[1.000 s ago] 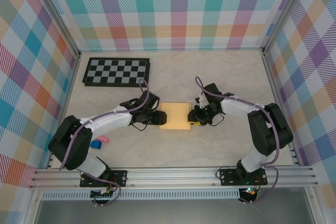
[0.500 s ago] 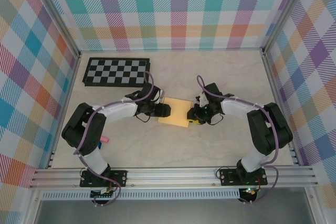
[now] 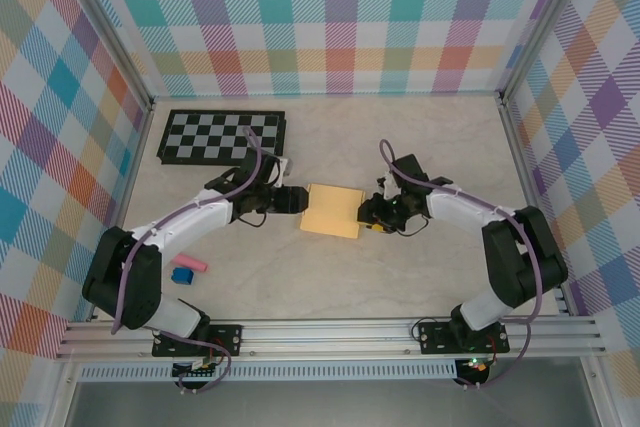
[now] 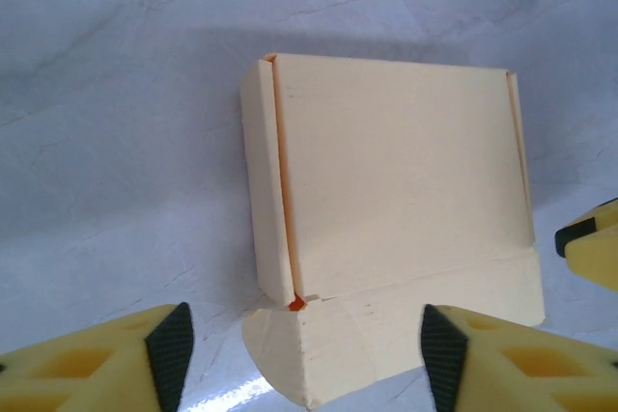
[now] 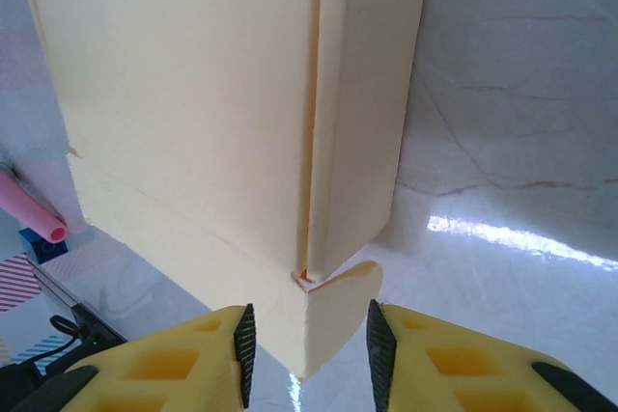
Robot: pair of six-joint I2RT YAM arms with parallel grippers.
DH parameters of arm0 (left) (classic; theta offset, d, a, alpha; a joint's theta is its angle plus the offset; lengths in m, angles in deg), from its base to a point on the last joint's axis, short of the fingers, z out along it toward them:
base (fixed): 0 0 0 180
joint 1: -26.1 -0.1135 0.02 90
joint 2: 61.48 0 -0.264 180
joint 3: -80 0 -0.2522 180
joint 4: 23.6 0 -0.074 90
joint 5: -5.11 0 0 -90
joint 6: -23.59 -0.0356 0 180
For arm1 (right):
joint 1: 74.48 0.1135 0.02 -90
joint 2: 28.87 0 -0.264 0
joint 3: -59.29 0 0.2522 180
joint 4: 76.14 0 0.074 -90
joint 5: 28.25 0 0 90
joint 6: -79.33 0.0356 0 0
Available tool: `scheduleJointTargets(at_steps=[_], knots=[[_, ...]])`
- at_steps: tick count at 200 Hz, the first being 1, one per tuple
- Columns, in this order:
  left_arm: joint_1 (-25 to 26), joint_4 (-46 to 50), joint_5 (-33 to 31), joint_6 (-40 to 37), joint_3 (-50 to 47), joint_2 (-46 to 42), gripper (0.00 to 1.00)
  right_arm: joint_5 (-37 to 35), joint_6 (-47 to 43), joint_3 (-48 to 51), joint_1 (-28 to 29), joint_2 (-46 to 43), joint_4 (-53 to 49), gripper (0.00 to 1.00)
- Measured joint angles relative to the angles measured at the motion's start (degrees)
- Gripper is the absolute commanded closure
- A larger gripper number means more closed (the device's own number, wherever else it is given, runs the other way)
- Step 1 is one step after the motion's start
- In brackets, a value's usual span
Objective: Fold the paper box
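Top view: paper box [image 3: 333, 211] lies flat mid-counter [image 3: 420, 147], lid folded over but its front flap not yet tucked in, skewed a bit to the counter edges. Left claw [image 3: 296, 200] is at its left edge and right claw [image 3: 368, 213] at its right edge, so the arms bracket it from opposite sides. My read: that keeps it from sliding while the end flaps are worked. Checkerboard [image 3: 222, 137] is well apart at the back left. Pink stick [image 3: 190, 263] and blue block [image 3: 182, 275] sit near the left arm, both out of play.

Left wrist: left claw [image 4: 304, 359] has its jaws wide apart. The box's near corner flap pokes out between the pads [image 4: 172, 349] with a gap on the left side, nothing clamped. Top panel is folded over, and a side seam shows an orange edge, so that side is not tucked flush. Looks staged to push or nip that loose flap.

Right wrist: right claw [image 5: 309, 354] has its jaws narrowly apart, straddling the rounded corner flap at the box's end. The flap sits close to both pads [image 5: 241, 349]. Can't tell whether they pinch it or just bracket it. The seam runs straight down to that flap, so it's probably the last tuck.
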State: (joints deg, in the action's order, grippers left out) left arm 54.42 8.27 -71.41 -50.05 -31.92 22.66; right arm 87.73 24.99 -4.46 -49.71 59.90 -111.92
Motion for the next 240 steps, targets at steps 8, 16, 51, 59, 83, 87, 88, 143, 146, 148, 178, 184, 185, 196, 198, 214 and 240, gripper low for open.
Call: scheduleJointTargets(at_steps=[8,16,51,59,83,87,88,143,146,148,178,184,185,196,198,214,240], knots=[[0.0,-0.1,0.1,0.1,-0.5,0.4,0.45,0.0,0.4,0.3,0.0,-0.6,0.1,0.61],[0.0,-0.1,0.3,0.5,-1.0,1.0,0.48,0.0,1.1,0.6,0.0,-0.9,0.2,0.61],[0.5,0.2,0.7,0.7,-1.6,3.9,0.50,0.2,3.4,1.6,0.4,-0.7,1.3,0.57],[0.8,0.2,0.7,0.7,-1.6,4.2,0.50,0.2,4.0,1.6,0.7,-0.4,1.7,0.57],[1.3,-0.3,1.1,1.0,-1.7,4.9,0.50,0.2,4.7,1.6,1.8,0.4,2.8,0.56],[1.4,-0.4,1.1,1.2,-1.8,5.0,0.51,0.2,4.9,1.6,1.9,0.6,2.9,0.57],[1.5,-0.5,1.1,1.2,-1.8,5.0,0.51,0.2,4.9,1.6,1.9,0.6,2.9,0.57],[2.6,-3.3,2.7,2.5,-2.6,8.9,0.63,0.1,6.0,1.6,2.3,2.4,3.6,0.63],[2.6,-3.4,2.8,2.6,-2.6,9.0,0.64,0.1,6.0,1.6,2.3,2.4,3.6,0.63],[2.6,-3.5,2.8,2.6,-2.6,9.0,0.64,0.1,6.0,1.6,2.3,2.4,3.7,0.64],[2.8,-4.8,4.0,3.1,-2.6,9.1,0.71,0.2,6.5,1.6,2.3,2.6,4.2,0.66],[2.8,-4.9,4.3,3.1,-2.6,9.1,0.71,0.2,6.6,1.6,2.4,2.7,4.3,0.66],[2.8,-4.9,4.3,3.1,-2.6,9.1,0.71,0.2,6.6,1.6,2.4,2.7,4.3,0.66],[2.8,-4.9,4.7,3.3,-2.6,9.1,0.70,0.2,6.8,1.6,2.6,2.7,4.4,0.66],[2.8,-4.9,4.7,3.3,-2.6,9.1,0.70,0.1,6.8,1.6,2.6,2.7,4.4,0.66],[2.8,-5.0,5.1,3.4,-2.6,9.1,0.69,0.0,6.9,1.6,2.7,2.7,4.5,0.65],[2.8,-6.4,6.4,3.8,-3.4,9.2,0.66,-0.1,6.8,1.6,2.7,2.8,4.7,0.63]])
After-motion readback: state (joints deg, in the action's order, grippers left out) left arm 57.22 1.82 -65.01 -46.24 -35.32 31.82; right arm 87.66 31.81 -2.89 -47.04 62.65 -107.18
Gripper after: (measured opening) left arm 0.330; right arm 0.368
